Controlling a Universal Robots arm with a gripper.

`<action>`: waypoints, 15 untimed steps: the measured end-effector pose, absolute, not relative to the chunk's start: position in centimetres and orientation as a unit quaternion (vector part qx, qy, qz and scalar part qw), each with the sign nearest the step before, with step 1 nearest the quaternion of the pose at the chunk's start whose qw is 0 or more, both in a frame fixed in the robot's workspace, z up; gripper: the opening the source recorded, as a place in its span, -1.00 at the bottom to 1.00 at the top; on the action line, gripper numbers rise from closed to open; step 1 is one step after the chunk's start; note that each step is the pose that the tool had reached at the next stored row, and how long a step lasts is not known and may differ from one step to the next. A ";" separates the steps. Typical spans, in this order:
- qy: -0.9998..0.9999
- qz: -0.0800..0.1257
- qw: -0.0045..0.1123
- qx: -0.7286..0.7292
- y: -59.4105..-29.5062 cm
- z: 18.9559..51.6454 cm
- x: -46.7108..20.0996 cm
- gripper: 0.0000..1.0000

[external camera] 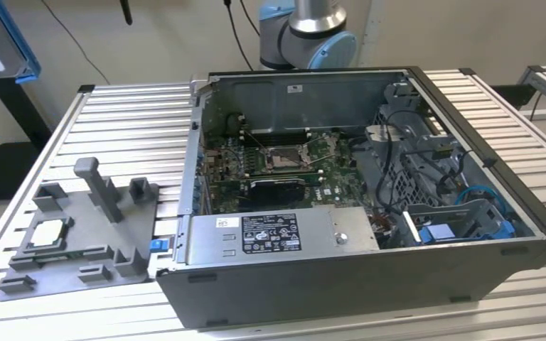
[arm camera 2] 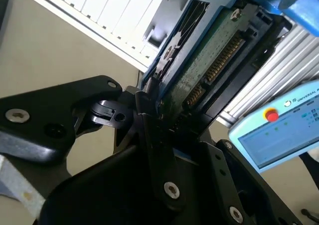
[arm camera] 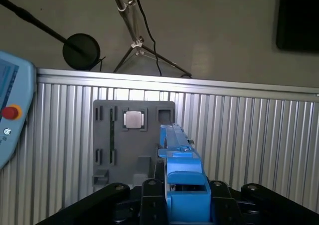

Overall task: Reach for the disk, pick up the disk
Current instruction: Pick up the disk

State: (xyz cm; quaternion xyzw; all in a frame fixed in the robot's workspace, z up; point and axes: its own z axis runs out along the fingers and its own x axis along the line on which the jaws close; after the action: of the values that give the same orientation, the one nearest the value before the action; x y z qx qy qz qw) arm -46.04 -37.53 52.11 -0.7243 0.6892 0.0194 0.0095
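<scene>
Now, the claw (arm camera: 185, 197) clamped tight around the disk (arm camera: 177, 152), above the slatted table (arm camera: 259, 135).

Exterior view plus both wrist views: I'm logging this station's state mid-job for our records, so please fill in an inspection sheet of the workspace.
Surface: slatted aluminium table, carrying the case and fixture.
Job's things: the disk, blue-framed, held above the table; its green circuit board faces the second wrist view.
Clutter: open computer case; grey fixture plate holding a small square chip.
Grippers: hand shut on the disk.
Cables: black and blue cables inside the case; black lead beside a tripod stand.
Surroundings: teach pendant with red button; arm base behind the case.
</scene>
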 end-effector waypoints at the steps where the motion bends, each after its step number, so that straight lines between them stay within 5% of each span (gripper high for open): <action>1: 0.689 0.019 0.009 -0.724 -37.5 52.2 -46.0 -1.00; 15: 0.689 0.019 0.010 -0.724 -37.5 54.0 -46.0 -1.00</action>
State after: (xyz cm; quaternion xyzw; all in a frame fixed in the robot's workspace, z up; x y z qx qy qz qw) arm -46.04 -37.53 54.04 -0.7243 0.6892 0.0194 0.0095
